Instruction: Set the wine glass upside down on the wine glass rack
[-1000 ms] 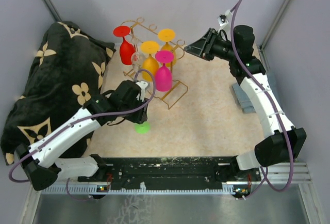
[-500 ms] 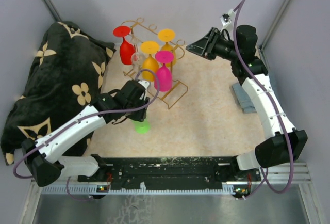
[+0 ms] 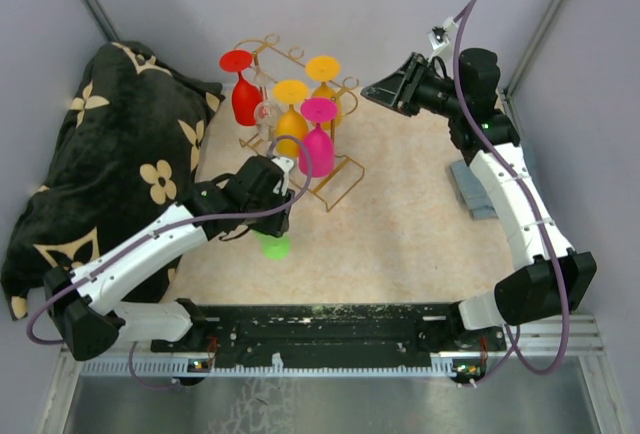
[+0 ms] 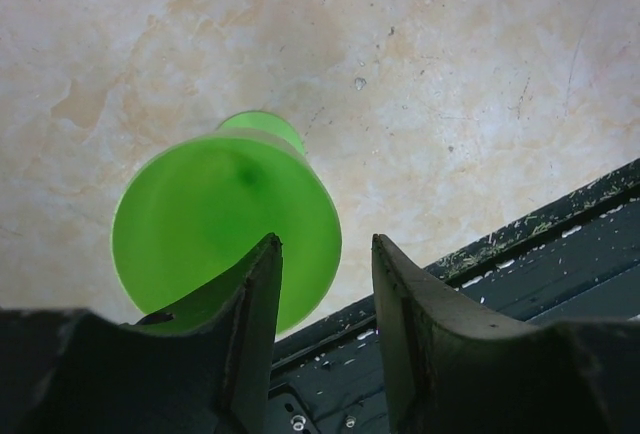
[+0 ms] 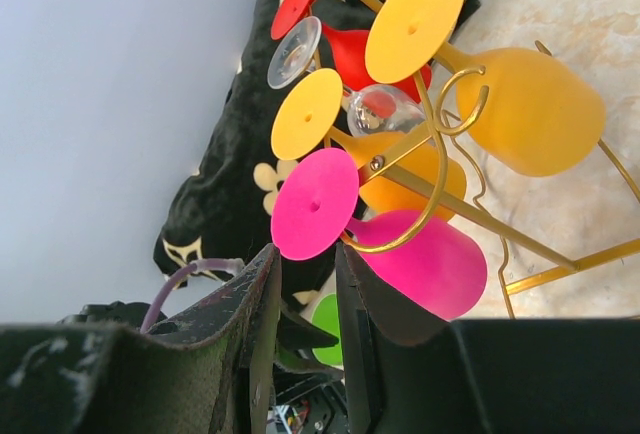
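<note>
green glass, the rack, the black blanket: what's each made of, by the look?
Green wine glass: probably plastic. The colour is even and slightly translucent with a soft sheen and no sharp glints; tinted glass can't be ruled out.
Rack: thin metal wire bent into loops, with a shiny gold finish.
Blanket: soft, plush-looking fabric, matte black with a cream flower print, bunched in folds.

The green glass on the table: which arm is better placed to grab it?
Left. The left gripper hangs open right above the green glass; the right gripper is far off, on the other side of the rack.
</note>
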